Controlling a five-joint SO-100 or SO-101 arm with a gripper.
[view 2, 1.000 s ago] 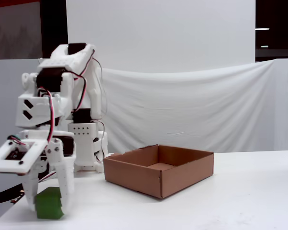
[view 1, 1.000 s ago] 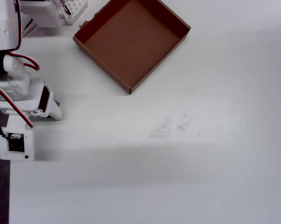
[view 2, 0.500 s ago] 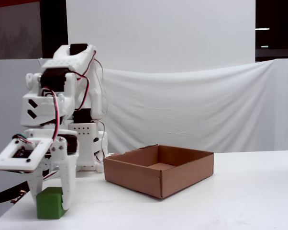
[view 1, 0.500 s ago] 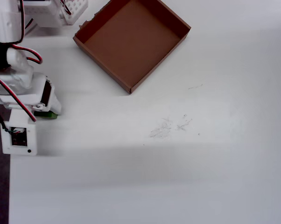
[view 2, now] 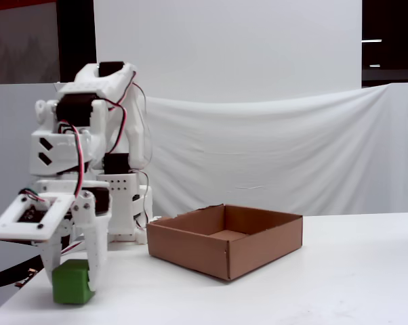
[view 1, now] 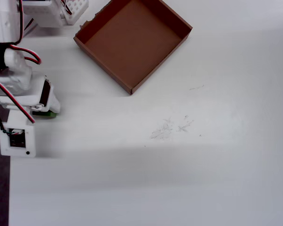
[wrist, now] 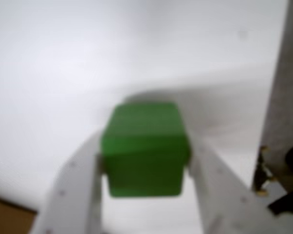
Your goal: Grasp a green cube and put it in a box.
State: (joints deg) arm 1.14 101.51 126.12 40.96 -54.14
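We've got the gripper (wrist: 144,195) clamped on the green cube (wrist: 144,148), a finger on each side, so it's ready to carry to the box (view 1: 132,40), which is well apart.

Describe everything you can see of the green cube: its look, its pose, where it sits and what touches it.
The green cube is a small, solid, bright-green block with plain matte faces and slightly rounded edges. In the fixed view it sits at the table's near left corner, left of the box and well apart from it. The gripper straddles it, a white finger against each side in the wrist view. From overhead only a sliver of green shows under the arm. Whether it rests on the table or is just lifted is unclear.
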